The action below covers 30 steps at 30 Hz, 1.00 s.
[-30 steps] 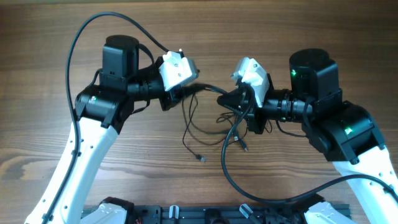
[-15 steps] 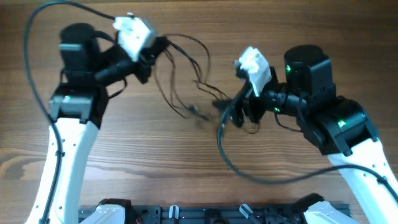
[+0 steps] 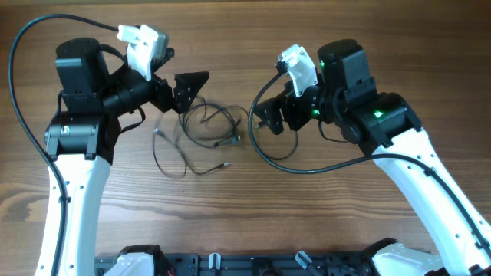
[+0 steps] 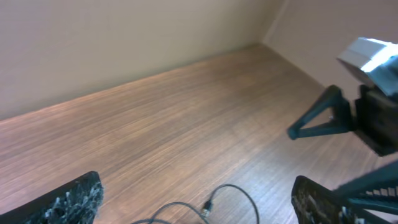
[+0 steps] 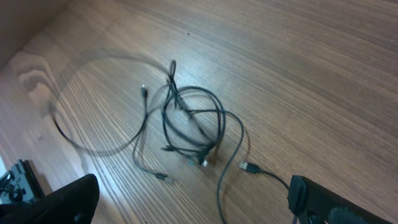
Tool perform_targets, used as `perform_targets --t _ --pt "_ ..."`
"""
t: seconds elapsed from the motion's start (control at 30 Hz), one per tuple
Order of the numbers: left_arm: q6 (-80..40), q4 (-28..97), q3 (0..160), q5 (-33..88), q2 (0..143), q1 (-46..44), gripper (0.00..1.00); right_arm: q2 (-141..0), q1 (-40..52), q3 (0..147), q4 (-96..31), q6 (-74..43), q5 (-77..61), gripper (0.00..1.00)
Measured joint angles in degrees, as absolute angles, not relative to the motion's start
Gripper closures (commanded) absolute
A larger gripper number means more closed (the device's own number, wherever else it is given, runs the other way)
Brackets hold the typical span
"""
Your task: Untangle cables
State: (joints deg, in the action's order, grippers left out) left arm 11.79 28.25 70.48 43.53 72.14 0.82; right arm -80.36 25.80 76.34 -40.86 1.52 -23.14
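The cables (image 3: pixel 204 129) are thin black cords lying in a loose tangle on the wooden table, left of centre. Neither gripper holds them. My left gripper (image 3: pixel 186 92) hovers open high above and left of the tangle. In the left wrist view one loop with a small plug (image 4: pixel 210 205) lies between the spread fingers (image 4: pixel 67 200). My right gripper (image 3: pixel 266 119) is open to the right of the tangle. The right wrist view shows the overlapping loops (image 5: pixel 189 124) and a USB plug (image 5: pixel 249 167) beyond my open gripper (image 5: pixel 193 205).
The right arm's thick black cable (image 3: pixel 295 167) loops low over the table right of the cords. The left arm's cable (image 3: pixel 15 73) arcs at the far left. A black rail (image 3: pixel 253 264) runs along the front edge. A wall (image 4: pixel 124 31) borders the far side.
The right gripper was shut on the cords at the centre; the left was about half open. The left pulled them up and left, then opened. The right opened and drew back. The cords have dropped onto the table.
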Motion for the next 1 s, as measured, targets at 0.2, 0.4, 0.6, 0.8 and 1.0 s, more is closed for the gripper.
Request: perform_targets --t 0.2,0.4,0.6,0.8,1.0 --pt "11.64 27.97 70.48 38.09 72.14 0.82 0.00 -80.36 25.80 76.34 -41.10 1.52 -23.53 0.00" --pt "11.44 28.51 70.48 36.45 72.14 0.82 0.02 -85.69 25.80 76.34 -44.97 3.77 -25.10 0.02" --pt "11.44 30.92 70.48 36.25 72.14 0.82 0.00 -98.06 28.40 76.29 -47.11 6.33 -35.70 0.19" --pt "11.44 32.23 70.48 36.23 72.14 0.82 0.04 -99.13 39.51 76.27 -47.44 6.50 -36.32 0.19" --pt "11.44 31.97 70.48 30.98 72.14 0.82 0.10 -99.13 44.69 76.27 -44.97 -0.36 -34.06 0.17"
